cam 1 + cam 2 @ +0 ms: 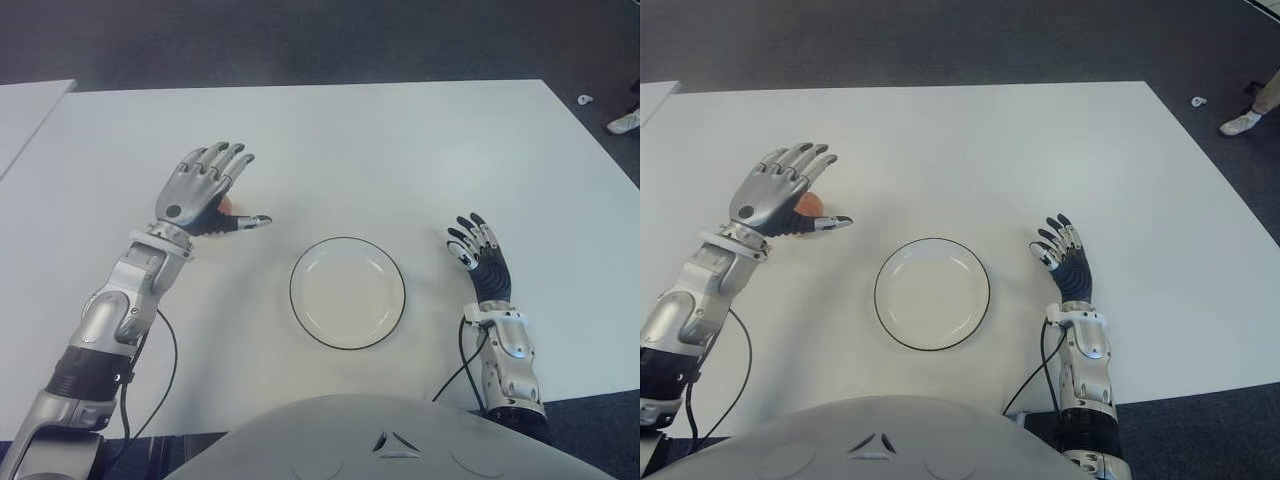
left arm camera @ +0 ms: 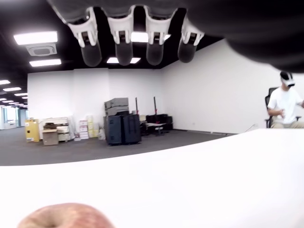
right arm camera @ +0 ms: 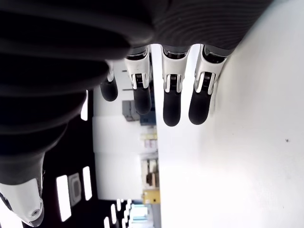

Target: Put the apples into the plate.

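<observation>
The left hand's grey metal fingers [image 1: 222, 158] are being held spread and extended above a small round reddish-orange apple [image 1: 810, 205], with the thumb stretched out sideways toward the plate; nothing is being gripped. In the left wrist view the apple [image 2: 66, 217] is being shown just under the palm, with the fingertips reaching well past it, so the left hand [image 1: 205, 190] is judged to be poised for a grasp not yet closed.

The apple is lying on the white table [image 1: 400, 150], largely hidden beneath the hand, to the left of the round white plate with a thin dark rim [image 1: 347, 292], which is holding nothing. Only this one apple is being shown.

The fruit is being judged firm, fairly light, smooth-skinned and prone to rolling; some bruising is likely if it is squeezed hard or dropped. A hold from above across its widest part, fingers on one side and thumb opposite, is being suggested, with moderate pressure.

The right hand [image 1: 478, 250] is showing on the right of the plate, palm facing inward, its dark-padded fingers [image 3: 171, 107] relaxed and holding nothing.
</observation>
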Tool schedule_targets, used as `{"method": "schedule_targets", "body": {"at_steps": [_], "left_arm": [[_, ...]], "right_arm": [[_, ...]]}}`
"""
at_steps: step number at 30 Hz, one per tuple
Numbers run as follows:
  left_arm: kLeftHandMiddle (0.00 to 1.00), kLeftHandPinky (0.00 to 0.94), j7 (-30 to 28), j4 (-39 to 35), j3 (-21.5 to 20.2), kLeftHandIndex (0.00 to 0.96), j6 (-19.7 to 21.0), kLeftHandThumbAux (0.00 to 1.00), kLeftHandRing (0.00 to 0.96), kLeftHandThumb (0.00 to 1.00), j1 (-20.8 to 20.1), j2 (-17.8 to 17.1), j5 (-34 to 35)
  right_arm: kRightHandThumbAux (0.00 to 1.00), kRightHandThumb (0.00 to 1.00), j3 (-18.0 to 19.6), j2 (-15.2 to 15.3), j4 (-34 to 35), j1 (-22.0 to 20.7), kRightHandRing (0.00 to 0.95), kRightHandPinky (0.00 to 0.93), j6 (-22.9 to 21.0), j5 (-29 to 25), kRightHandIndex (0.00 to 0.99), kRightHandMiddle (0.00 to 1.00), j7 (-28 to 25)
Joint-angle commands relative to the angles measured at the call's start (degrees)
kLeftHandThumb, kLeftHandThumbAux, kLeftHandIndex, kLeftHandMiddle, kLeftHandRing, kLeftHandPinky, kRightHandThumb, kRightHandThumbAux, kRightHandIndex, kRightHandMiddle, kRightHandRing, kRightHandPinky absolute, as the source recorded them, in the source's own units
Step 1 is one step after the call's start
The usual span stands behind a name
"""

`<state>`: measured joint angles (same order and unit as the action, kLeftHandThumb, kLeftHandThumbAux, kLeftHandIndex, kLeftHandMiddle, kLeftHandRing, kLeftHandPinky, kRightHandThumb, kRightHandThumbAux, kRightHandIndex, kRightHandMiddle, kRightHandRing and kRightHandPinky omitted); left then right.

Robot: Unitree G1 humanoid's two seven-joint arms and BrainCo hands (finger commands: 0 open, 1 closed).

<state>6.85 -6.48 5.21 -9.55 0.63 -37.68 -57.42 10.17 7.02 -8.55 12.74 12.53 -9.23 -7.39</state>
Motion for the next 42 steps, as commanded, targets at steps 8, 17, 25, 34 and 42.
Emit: {"method": "schedule_targets", "body": {"at_steps": [8,17,25,34,42], "left_arm": [[0.000,0.000,0.84,5.15,1.82,0.000,0.58,0.104,0.000,0.255,-2.53,-1.40,-1.61],[0.000,0.000,2.27,13.21,3.99,0.000,0.23,0.102,0.000,0.249,-5.96,-2.40,-1.32],[0.000,0.000,3.29,20.04,5.85,0.000,-0.43,0.115,0.000,0.252,-8.65,-2.94,-0.01],[0.000,0.000,3.76,25.34,6.75,0.000,-0.99,0.145,0.000,0.267,-10.50,-2.85,1.98],[0.000,0.000,4.62,29.70,7.57,0.000,-1.18,0.167,0.000,0.279,-12.53,-3.36,3.10]], "right_arm": [[0.681,0.307,-0.28,-0.42,-6.07,3.53,0.185,0.230,-5.00,0.18,0.025,0.135,-0.38],[0.691,0.284,-0.39,-0.32,-5.37,4.21,0.180,0.217,-4.65,0.47,0.031,0.133,-0.34],[0.693,0.272,-0.12,0.10,-5.58,4.49,0.184,0.222,-4.06,0.50,0.029,0.132,-0.45],[0.711,0.295,0.44,0.74,-6.24,4.55,0.188,0.220,-3.55,0.08,0.027,0.138,-1.22],[0.719,0.324,1.19,0.78,-6.98,4.23,0.193,0.222,-3.41,-0.71,0.028,0.143,-1.72]]}}
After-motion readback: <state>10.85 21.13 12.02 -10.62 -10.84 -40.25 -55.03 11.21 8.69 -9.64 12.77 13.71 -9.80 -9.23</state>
